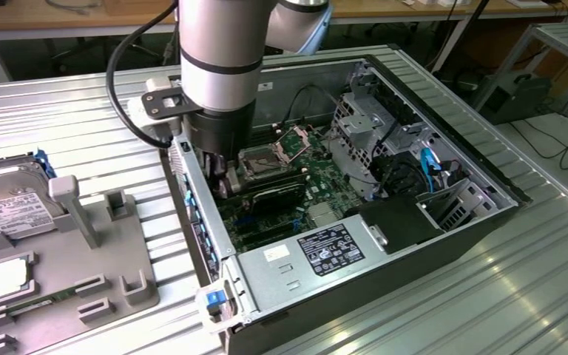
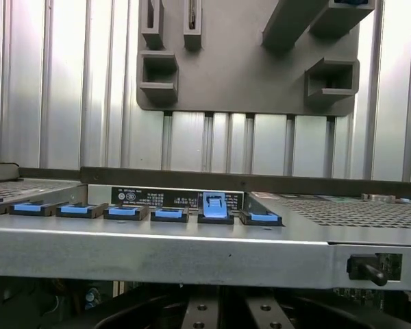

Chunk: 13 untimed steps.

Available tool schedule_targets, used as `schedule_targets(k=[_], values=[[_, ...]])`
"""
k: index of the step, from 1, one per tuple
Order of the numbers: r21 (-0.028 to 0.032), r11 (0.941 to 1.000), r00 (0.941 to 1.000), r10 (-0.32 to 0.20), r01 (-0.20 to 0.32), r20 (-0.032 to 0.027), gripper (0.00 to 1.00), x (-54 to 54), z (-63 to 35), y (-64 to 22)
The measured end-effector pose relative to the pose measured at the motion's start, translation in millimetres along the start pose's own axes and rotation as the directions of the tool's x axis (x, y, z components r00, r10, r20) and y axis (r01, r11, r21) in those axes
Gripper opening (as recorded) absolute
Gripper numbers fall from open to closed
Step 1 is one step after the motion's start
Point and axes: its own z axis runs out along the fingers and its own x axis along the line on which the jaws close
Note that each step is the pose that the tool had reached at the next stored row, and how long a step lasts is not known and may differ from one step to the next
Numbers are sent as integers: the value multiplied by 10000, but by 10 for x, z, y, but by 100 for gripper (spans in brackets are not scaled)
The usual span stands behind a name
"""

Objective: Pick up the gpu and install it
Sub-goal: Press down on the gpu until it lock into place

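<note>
The arm reaches down into the open computer case (image 1: 442,222), its gripper (image 1: 222,181) low over the green motherboard (image 1: 313,177) close to the case wall on the exterior view's left. The jaws are closed. Just beside the fingertips, on the board, lies the graphics card (image 1: 274,194): a thin, flat, dark slab with a long edge running across the board (its metal bracket end is hidden behind the gripper, so whether the fingers actually grip it cannot be told). It sits below the square processor socket (image 1: 264,157) and above the power supply (image 1: 319,251) with its black label.

Outside the case, on the ribbed metal table (image 1: 86,126), a grey holder tray (image 1: 77,274) carries a hard drive (image 1: 8,207) and a processor chip (image 1: 8,277).

From the wrist view, the case's metal edge (image 2: 192,257) runs across, with a row of blue clips (image 2: 170,214) along it and the grey tray (image 2: 246,75) beyond.
</note>
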Motion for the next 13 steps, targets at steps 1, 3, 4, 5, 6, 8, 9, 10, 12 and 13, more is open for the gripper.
schedule_targets(k=[1, 3, 4, 5, 6, 8, 9, 10, 12, 13], values=[[-11, 10000, 10000, 1, -1, -2, 11, 0, 9, 0], [-10, 10000, 10000, 1, -1, 0, 11, 0, 37, -1], [-10, 10000, 10000, 1, -1, 1, 11, -1, 56, -2], [-10, 10000, 10000, 1, -1, 1, 11, -1, 74, -3], [-13, 10000, 10000, 1, -1, -2, 11, 0, 89, -4], [-23, 10000, 10000, 2, -2, -15, 11, 0, 113, -5], [-25, 10000, 10000, 2, -2, -18, 11, 1, 128, -6], [-23, 10000, 10000, 1, -1, -16, 11, 1, 146, -7], [-21, 10000, 10000, 1, -1, -12, 11, -1, 154, -10], [-23, 10000, 10000, 1, -1, -14, 11, -1, 154, -9]])
